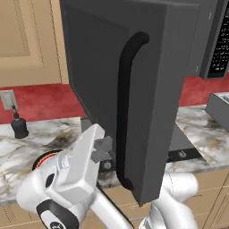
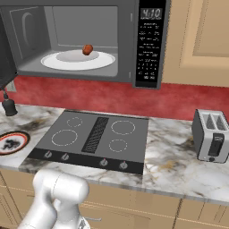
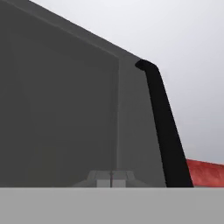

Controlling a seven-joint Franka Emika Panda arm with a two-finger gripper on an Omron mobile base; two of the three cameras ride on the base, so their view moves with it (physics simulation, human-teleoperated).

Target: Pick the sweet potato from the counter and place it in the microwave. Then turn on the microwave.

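Room: a rendered kitchen is shown, with tan cabinets [image 2: 201, 40] above and below and a red backsplash [image 2: 98, 96] behind the work area.
Tabletop: one white marble-look slab [image 2: 174, 165] with grey and brown veining is seen, into which one dark grey cooktop [image 2: 96, 138] is set.
Cooktop details: four burner rings and four front knobs are counted, with one grille strip down the middle.
Microwave: one dark grey microwave [image 2: 150, 44] is mounted above the cooktop; its door [image 1: 134, 89] is swung wide open and its button panel is lit.
Door handle: one black curved handle [image 1: 127, 112] is carried on the door's outer face.
Sweet potato: one small reddish-brown sweet potato [image 2: 87, 49] is found inside the microwave, resting on the white round turntable [image 2: 78, 59].
Fingers: the fingers [image 3: 112, 177] are closed together with nothing held between them; they are positioned just in front of the door's outer face, left of the handle in the hand view.
Other items: one red-rimmed plate [image 2: 11, 142] lies at the left end of the tabletop, one silver toaster [image 2: 211, 136] stands at the right, one small dark bottle [image 2: 8, 105] stands by the backsplash, and one wall outlet [image 1: 7, 99] is seen above it.
Obstructions: in the left base view the open door covers the microwave cavity and most of the cooktop.
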